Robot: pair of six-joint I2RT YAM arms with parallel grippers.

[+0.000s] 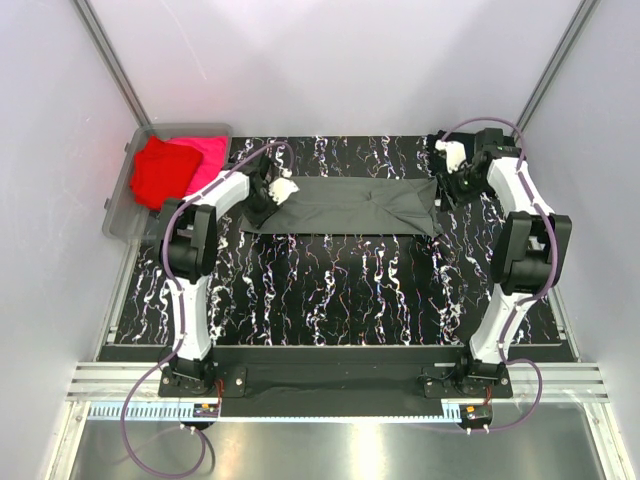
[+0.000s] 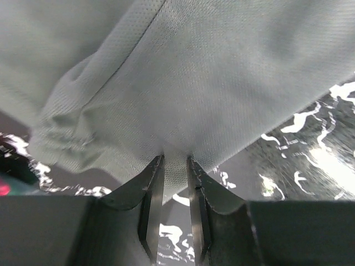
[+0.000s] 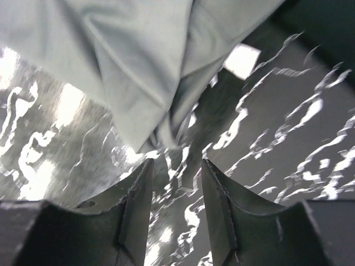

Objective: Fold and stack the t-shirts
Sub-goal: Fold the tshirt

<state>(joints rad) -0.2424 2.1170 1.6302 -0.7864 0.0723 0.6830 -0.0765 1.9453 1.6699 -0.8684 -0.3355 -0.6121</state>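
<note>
A dark grey t-shirt point(image 1: 345, 205) lies folded into a long band across the back of the table. My left gripper point(image 1: 264, 203) is at its left end. In the left wrist view point(image 2: 173, 160) the jaws are closed to a narrow gap with the edge of the grey cloth point(image 2: 183, 83) just beyond the tips. My right gripper point(image 1: 449, 188) is just off the shirt's right end. In the right wrist view point(image 3: 176, 163) the jaws stand apart and empty, with the cloth's corner point(image 3: 127, 61) just beyond the tips. A red shirt point(image 1: 160, 172) and a pink shirt point(image 1: 207, 158) lie in a bin.
A clear plastic bin point(image 1: 118, 218) stands at the table's back left corner, beside the left arm. The black marbled tabletop point(image 1: 350, 290) stretches in front of the shirt. Pale walls close in the left, right and back sides.
</note>
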